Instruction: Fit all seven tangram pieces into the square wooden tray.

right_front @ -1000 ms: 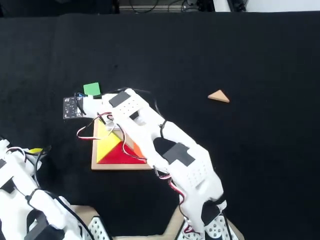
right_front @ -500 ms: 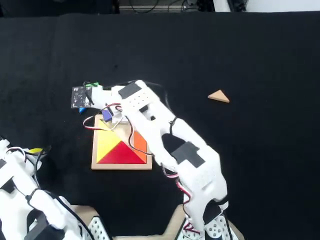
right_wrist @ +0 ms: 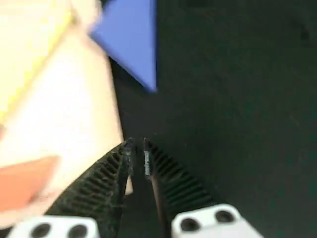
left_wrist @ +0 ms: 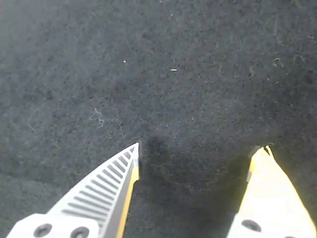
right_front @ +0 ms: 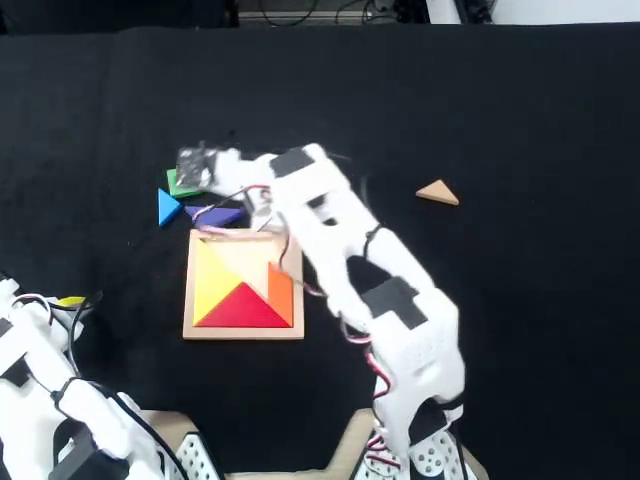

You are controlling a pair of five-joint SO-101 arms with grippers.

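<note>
The square wooden tray (right_front: 196, 330) holds a yellow triangle (right_front: 212, 280), a red triangle (right_front: 245, 310) and an orange piece (right_front: 281, 288). Beyond its far edge lie a purple piece (right_front: 215, 214), a blue triangle (right_front: 168, 207) and a green square (right_front: 180, 184); a tan triangle (right_front: 437, 192) lies far to the right. My right arm (right_front: 320, 215) stretches over the tray's far right corner. My right gripper (right_wrist: 137, 153) is shut on nothing beside the tray's bare wood (right_wrist: 64, 114), with the purple piece (right_wrist: 131, 39) ahead. My left gripper (left_wrist: 198, 153) hangs open over bare cloth.
A black cloth (right_front: 500, 120) covers the whole table. My left arm (right_front: 40, 390) sits at the near left corner, apart from the tray. Open cloth lies between the tray and the tan triangle.
The right arm swung away from me and to the right, uncovering the blue triangle, the purple piece and more of the tray. The left arm kept still.
</note>
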